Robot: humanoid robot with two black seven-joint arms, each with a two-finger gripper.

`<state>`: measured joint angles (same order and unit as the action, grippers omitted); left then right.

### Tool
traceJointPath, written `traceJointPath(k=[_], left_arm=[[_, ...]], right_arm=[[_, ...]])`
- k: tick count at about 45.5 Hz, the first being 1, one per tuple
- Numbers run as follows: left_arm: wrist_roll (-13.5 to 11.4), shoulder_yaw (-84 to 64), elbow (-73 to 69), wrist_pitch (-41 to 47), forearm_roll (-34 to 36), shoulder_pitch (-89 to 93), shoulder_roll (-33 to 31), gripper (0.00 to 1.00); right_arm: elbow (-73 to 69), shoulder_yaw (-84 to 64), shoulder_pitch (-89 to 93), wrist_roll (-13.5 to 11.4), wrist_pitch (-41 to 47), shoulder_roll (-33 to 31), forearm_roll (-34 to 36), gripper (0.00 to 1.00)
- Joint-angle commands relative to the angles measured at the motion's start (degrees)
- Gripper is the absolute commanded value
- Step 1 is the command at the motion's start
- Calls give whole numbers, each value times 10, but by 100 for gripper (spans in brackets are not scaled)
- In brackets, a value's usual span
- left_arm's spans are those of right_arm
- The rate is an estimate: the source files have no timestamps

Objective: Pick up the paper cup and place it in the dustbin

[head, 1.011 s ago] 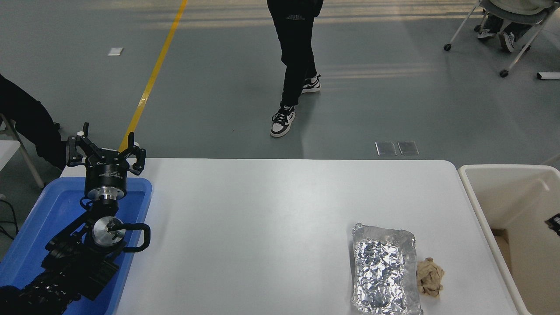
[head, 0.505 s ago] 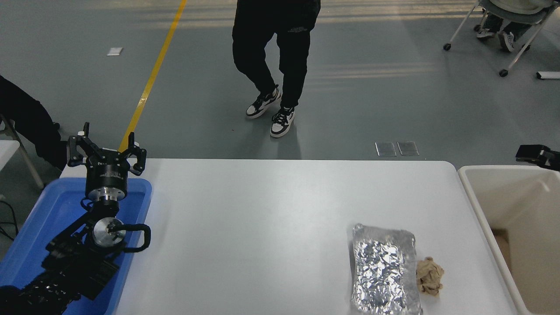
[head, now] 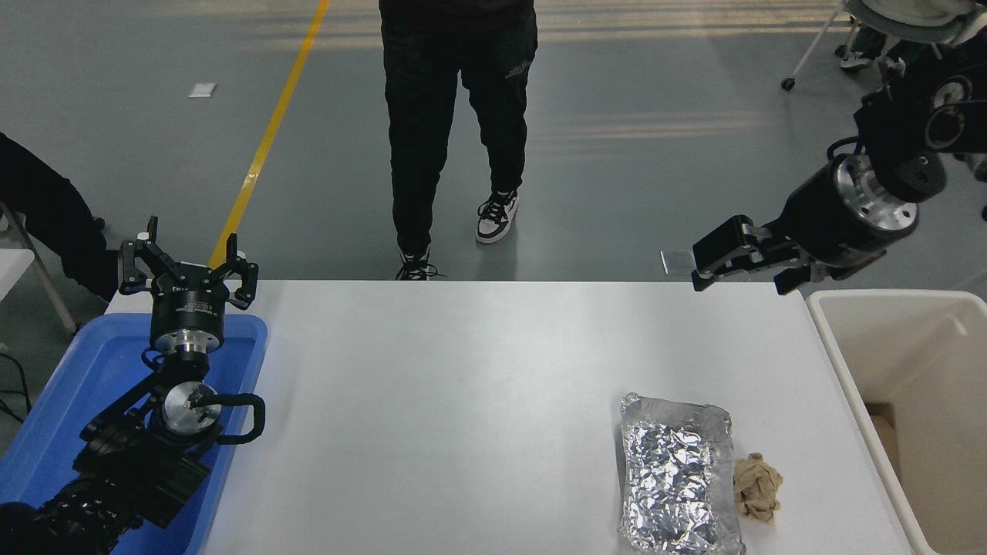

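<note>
The paper cup shows nowhere in the head view. The dustbin (head: 829,324), a large cream bin with a thick rim, stands off the table's right end, partly cut by the frame edge. My right gripper (head: 739,271) hangs above the table's far right corner, just left of the dustbin; it is open and holds nothing. My left gripper (head: 187,268) is parked at the lower left above a blue tray, its fingers spread open.
A crumpled foil sheet (head: 677,474) and a brown paper wad (head: 758,487) lie at the table's front right. The blue tray (head: 69,385) sits at the left end. A person's legs (head: 455,131) stand at the table's far side.
My right arm has risen out of the dustbin and swung left, now above the table's far right corner. The person has walked up to the table's far edge.
</note>
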<state>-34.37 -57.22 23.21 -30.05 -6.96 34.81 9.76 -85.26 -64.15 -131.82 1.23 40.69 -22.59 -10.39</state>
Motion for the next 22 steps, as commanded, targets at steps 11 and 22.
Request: traceJointPath(k=[11, 22], left_arm=[[0, 0, 0, 0, 0, 0, 0, 99], [-1, -1, 0, 1, -1, 0, 0, 99]], right_arm=[[-54, -69, -79, 0, 43, 59, 54, 100], [-54, -72, -80, 1, 43, 59, 55, 100]])
